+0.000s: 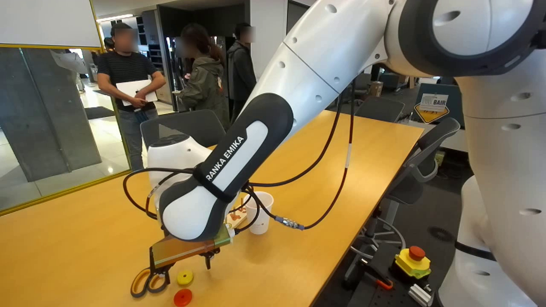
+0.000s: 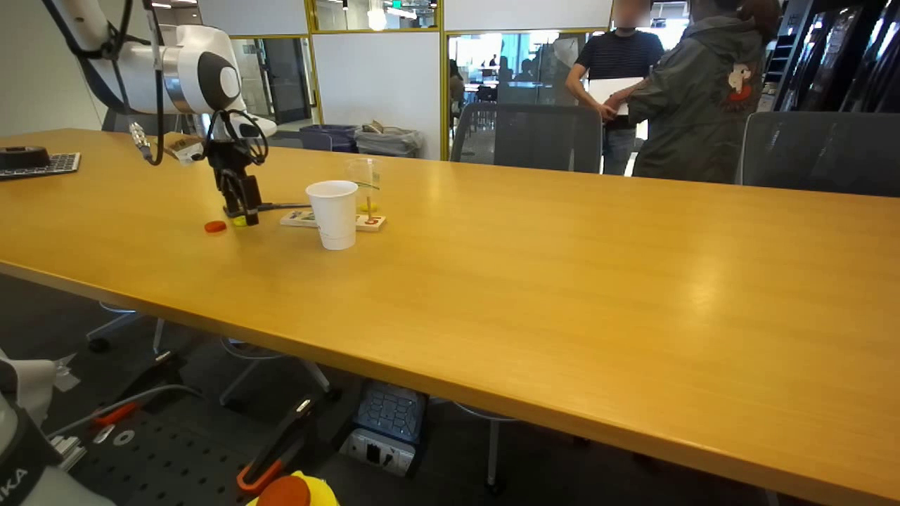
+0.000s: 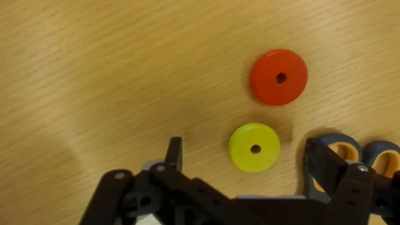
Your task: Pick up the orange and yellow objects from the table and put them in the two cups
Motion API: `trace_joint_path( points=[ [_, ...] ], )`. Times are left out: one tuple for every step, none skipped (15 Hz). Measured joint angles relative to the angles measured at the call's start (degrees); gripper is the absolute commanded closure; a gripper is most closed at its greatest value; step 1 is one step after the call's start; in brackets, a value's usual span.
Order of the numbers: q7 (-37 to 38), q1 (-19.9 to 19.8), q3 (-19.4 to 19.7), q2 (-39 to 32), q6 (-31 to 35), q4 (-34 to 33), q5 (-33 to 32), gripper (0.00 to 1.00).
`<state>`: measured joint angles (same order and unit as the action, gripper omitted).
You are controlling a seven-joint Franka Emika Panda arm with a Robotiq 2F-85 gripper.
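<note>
Your fingers (image 3: 174,153) stand wide apart, gripping nothing; the yellow disc (image 3: 254,159) lies on the table (image 3: 93,78), showing between them in the wrist view, nearer the finger by the scissors (image 3: 353,143), with the red-orange disc (image 3: 279,90) just outside the gap

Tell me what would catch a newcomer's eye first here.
Most likely the white robot arm, spanning much of an exterior view above the wooden table. Next, probably the vivid red-orange disc in the wrist view and, below it in the picture, the yellow disc, framed by the open gripper. Then perhaps the white cup, upright on the table in both exterior views.
</note>
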<state>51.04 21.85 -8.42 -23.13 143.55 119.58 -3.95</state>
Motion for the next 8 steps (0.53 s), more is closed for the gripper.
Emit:
trace_joint_path(
  points=[
    [0.0, 0.0, 0.1, -0.1, 0.0, 0.0, -0.1, 0.0],
    [0.0, 0.1, 0.2, -0.1, 0.0, 0.0, -0.2, 0.0],
    [0.0, 0.1, 0.2, -0.1, 0.0, 0.0, -0.3, 0.0],
    [0.0, 0.2, 0.3, -0.1, 0.0, 0.0, -0.3, 0.0],
    [0.0, 0.2, 0.3, -0.2, 0.0, 0.0, -0.3, 0.0],
    [0.0, 0.2, 0.3, -0.2, 0.0, 0.0, -0.3, 0.0],
    [0.0, 0.2, 0.3, -0.3, 0.0, 0.0, -0.3, 0.0],
    [0.0, 0.2, 0.3, -0.4, 0.0, 0.0, -0.3, 0.0]
  ],
)
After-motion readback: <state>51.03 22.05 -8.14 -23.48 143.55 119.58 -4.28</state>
